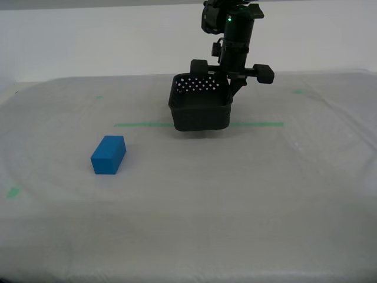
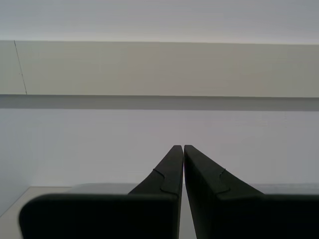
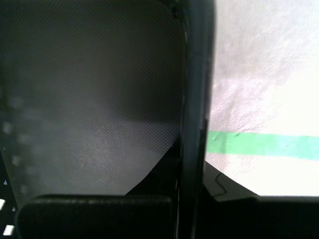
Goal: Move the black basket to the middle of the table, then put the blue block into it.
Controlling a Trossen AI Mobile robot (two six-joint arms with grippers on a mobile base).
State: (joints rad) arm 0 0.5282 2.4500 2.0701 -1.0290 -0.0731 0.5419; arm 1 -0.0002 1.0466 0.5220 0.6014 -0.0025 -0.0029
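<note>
Black basket (image 1: 199, 112), blue block (image 1: 108, 155), green tape line (image 1: 141, 124).

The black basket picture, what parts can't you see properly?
- Black basket: exterior view can't settle whether its bottom touches the table.
- Basket floor: hidden in the exterior view by its front wall; first wrist view shows only part, dark and blurry.
- My first gripper: jaws mostly hidden by the basket wall.
- Blue block: far faces hidden.

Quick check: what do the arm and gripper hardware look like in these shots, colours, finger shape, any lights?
All matt black. The arm in the exterior view has a small green indicator light near its top and stubby black knobs sticking out on both sides above the jaws. My first gripper and my second gripper each have flat black fingers tapering to narrow tips, with a stepped notch partway along. No markings or cables visible.
</note>
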